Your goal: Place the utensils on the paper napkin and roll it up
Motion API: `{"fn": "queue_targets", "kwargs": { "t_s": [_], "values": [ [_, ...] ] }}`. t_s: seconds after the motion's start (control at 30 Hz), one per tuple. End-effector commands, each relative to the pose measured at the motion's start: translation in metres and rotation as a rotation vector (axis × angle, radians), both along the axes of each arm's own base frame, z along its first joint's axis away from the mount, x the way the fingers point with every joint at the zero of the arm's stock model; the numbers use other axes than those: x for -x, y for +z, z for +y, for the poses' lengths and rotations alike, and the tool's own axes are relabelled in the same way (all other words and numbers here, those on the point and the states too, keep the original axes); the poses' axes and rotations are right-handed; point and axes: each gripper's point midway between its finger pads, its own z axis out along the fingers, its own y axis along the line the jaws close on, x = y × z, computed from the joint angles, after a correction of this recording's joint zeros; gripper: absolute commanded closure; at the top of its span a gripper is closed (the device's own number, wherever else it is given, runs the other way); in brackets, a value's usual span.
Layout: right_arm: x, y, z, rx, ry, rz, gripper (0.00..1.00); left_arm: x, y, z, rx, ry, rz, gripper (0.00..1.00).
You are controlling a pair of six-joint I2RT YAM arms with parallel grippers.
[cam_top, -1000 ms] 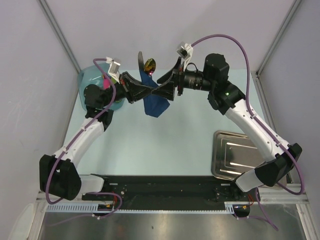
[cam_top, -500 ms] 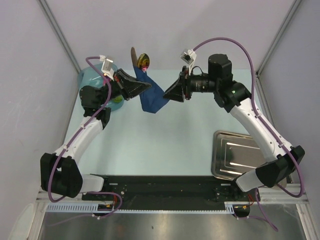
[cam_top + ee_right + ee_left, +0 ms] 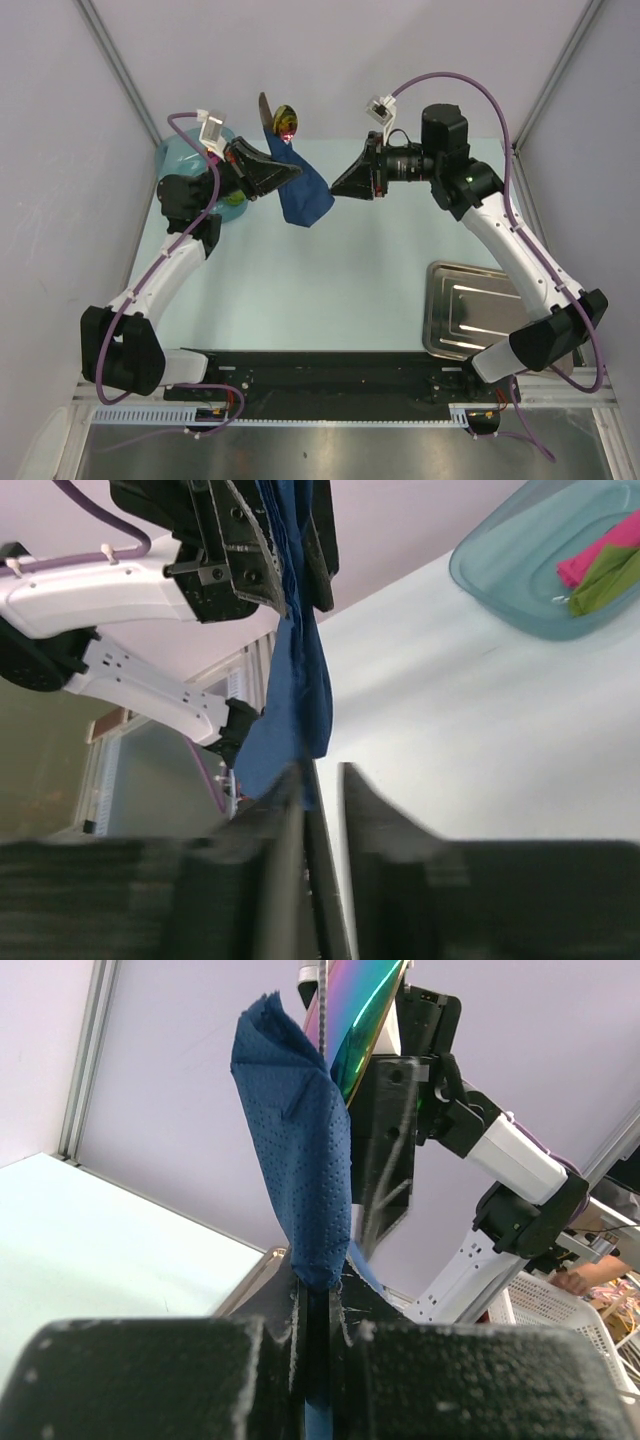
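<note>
Both arms are the same build: glossy white shells on the long links, chunky matte black housings at every joint. From overhead, the left arm (image 3: 165, 270) has its black base block (image 3: 120, 350) at about 7 o'clock, and the right arm (image 3: 520, 260) has its own (image 3: 545, 345) at about 5 o'clock. A loose purple cable (image 3: 130, 310) runs along each arm and ends at a little white camera box (image 3: 213, 128) by the wrist. The right arm also has a tiny green light (image 3: 463, 181) at around 2 o'clock. The left gripper (image 3: 298, 173) and right gripper (image 3: 335, 186) are black wedges. Up close the left one's fingers (image 3: 150, 1380) look rough and grainy with pale specks.
</note>
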Motion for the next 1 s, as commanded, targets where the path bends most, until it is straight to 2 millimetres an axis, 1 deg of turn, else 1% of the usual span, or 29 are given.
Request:
{"fn": "queue_targets", "kwargs": {
  "t_s": [0.0, 0.07, 0.1, 0.2, 0.3, 0.37, 0.4, 0.47, 0.5, 0.57, 0.6, 0.7, 0.87, 0.97],
  "values": [
    [0.013, 0.027, 0.001, -0.059, 0.057, -0.009, 0.53, 0.018, 0.038, 0.008, 0.047, 0.019, -0.138, 1.00],
    [0.018, 0.029, 0.002, -0.064, 0.065, -0.012, 0.48, 0.016, 0.038, 0.008, 0.045, 0.025, -0.142, 1.00],
    [0.023, 0.031, 0.004, -0.067, 0.075, -0.013, 0.42, 0.015, 0.038, 0.008, 0.044, 0.026, -0.143, 1.00],
    [0.029, 0.032, 0.008, -0.068, 0.085, -0.014, 0.33, 0.013, 0.038, 0.008, 0.041, 0.028, -0.148, 1.00],
    [0.033, 0.035, 0.011, -0.072, 0.097, -0.021, 0.28, 0.011, 0.037, 0.010, 0.041, 0.036, -0.141, 1.00],
    [0.034, 0.035, 0.013, -0.074, 0.105, -0.026, 0.29, 0.010, 0.037, 0.011, 0.042, 0.038, -0.139, 1.00],
    [0.033, 0.035, 0.014, -0.073, 0.102, -0.023, 0.44, 0.011, 0.038, 0.011, 0.044, 0.039, -0.142, 1.00],
    [0.028, 0.033, 0.014, -0.069, 0.087, -0.022, 0.57, 0.013, 0.039, 0.012, 0.047, 0.035, -0.144, 1.00],
    [0.026, 0.031, 0.014, -0.065, 0.080, -0.017, 0.71, 0.014, 0.040, 0.012, 0.049, 0.032, -0.143, 1.00],
    [0.018, 0.027, 0.012, -0.060, 0.062, -0.009, 0.88, 0.017, 0.041, 0.012, 0.054, 0.022, -0.138, 1.00],
    [0.015, 0.025, 0.012, -0.056, 0.055, -0.009, 1.00, 0.019, 0.042, 0.012, 0.055, 0.019, -0.139, 1.00],
    [0.007, 0.020, 0.010, -0.048, 0.038, -0.024, 1.00, 0.024, 0.045, 0.012, 0.051, 0.006, -0.141, 1.00],
    [-0.008, 0.003, 0.010, -0.025, 0.018, -0.036, 1.00, 0.030, 0.051, 0.011, 0.056, -0.013, -0.121, 1.00],
    [-0.018, 0.003, 0.012, -0.027, 0.005, -0.087, 1.00, 0.036, 0.055, 0.009, 0.057, -0.029, -0.121, 1.00]
  ]
}}
